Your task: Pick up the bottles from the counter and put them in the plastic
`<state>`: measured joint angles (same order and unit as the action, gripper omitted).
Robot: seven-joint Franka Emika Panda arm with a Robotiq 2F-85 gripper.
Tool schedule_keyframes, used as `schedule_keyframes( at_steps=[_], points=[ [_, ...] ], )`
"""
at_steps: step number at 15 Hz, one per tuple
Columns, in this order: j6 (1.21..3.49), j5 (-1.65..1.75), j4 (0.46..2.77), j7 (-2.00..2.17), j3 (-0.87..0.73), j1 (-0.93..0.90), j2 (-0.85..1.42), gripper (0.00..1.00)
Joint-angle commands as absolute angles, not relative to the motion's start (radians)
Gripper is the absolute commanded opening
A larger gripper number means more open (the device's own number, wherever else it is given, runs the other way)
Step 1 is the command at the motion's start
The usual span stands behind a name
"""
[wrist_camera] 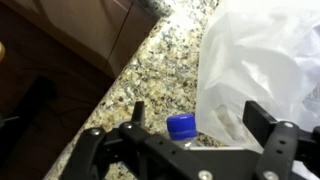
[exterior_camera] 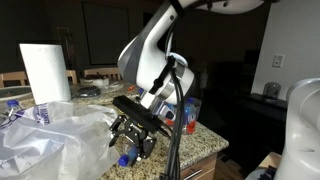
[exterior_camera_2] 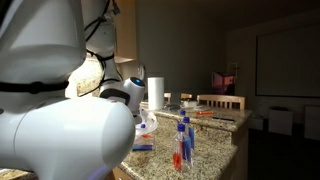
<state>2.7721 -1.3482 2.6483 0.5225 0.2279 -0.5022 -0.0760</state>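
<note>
Bottles (exterior_camera_2: 183,146) stand on the speckled granite tabletop (exterior_camera_2: 218,132), the broadest thing in both exterior views. In the wrist view the tabletop ends at a wooden cabinet (wrist_camera: 100,30) front. The white robot arm (exterior_camera: 150,55) bends down over the tabletop's edge. Beside it lies the plastic (exterior_camera: 50,140), a big crinkled translucent bag heaped on the granite, which also fills the right part of the wrist view. A tall paper towel roll (exterior_camera: 45,72) stands upright behind the bag. In an exterior view a red-tinted bottle (exterior_camera: 190,115) stands upright near the tabletop's corner, just past the arm. A half-hidden bottle (exterior_camera: 12,108) with a blue top shows at the bag's far side, below the roll.

The pincer (exterior_camera: 133,135) hangs low over the tabletop edge with its fingers (wrist_camera: 254,115) spread wide apart, gripping nothing. In the wrist view the blue cap (wrist_camera: 181,126) of one more bottle sits between them, just beside the bag's edge. That bottle lies on its side under the pincer, but I cannot tell whether a finger touches it.
</note>
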Motion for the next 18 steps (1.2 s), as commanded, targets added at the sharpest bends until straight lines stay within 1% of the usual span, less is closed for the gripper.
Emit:
schedule_keyframes(
  at_steps=[1, 3, 12, 13, 18],
  points=[
    [2.706, -1.451, 2.606, 0.398, 0.261, -0.436, 0.01, 1.0],
    [2.718, -1.447, 2.602, 0.386, 0.27, -0.417, 0.043, 1.0],
    [2.98, -1.283, 2.624, 0.469, 0.28, -0.391, 0.083, 1.0],
    [3.011, -1.226, 2.634, 0.505, 0.252, -0.416, 0.085, 1.0],
    [3.096, -0.979, 2.686, 0.663, 0.202, -0.418, 0.076, 1.0]
  ],
)
